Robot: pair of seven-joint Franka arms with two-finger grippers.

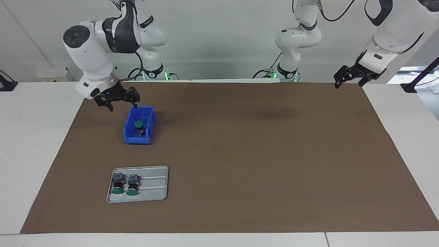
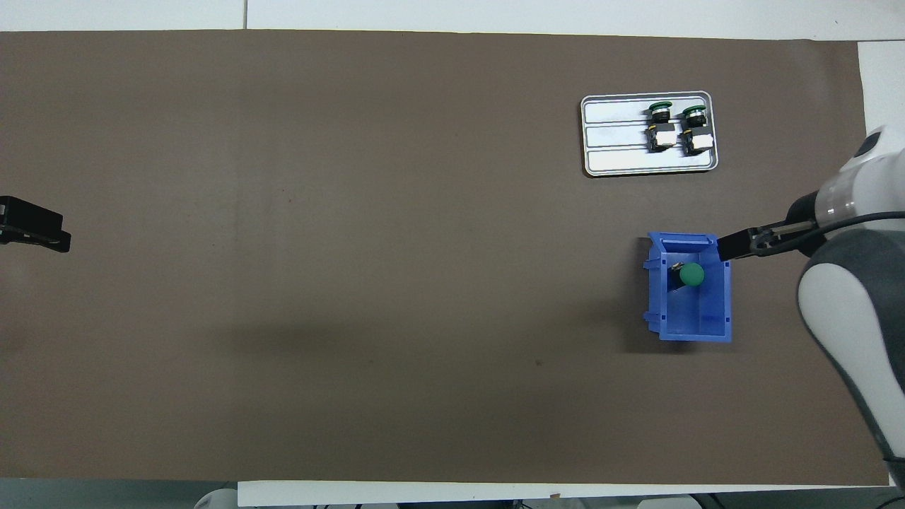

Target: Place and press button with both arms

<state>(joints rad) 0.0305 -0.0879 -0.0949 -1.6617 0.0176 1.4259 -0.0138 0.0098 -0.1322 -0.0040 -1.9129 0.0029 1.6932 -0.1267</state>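
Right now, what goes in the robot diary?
button in blue bin | right gripper open beside bin | left gripper waits

No readable text showing anywhere, no labels, brands, numbers or signs coming through on anything in either view, faint dark marking sitting on the right arm's [image 1: 151, 21] white casing, staying too small to read

A green-capped button [image 1: 139, 125] with a short black barrel sits inside a blue bin [image 1: 129, 135], cap tilted upward. Two more buttons [image 1: 118, 185] [image 1: 132, 185] lie side by side on a grey tray [image 1: 154, 190], farther from the robots, caps pointing away from them.
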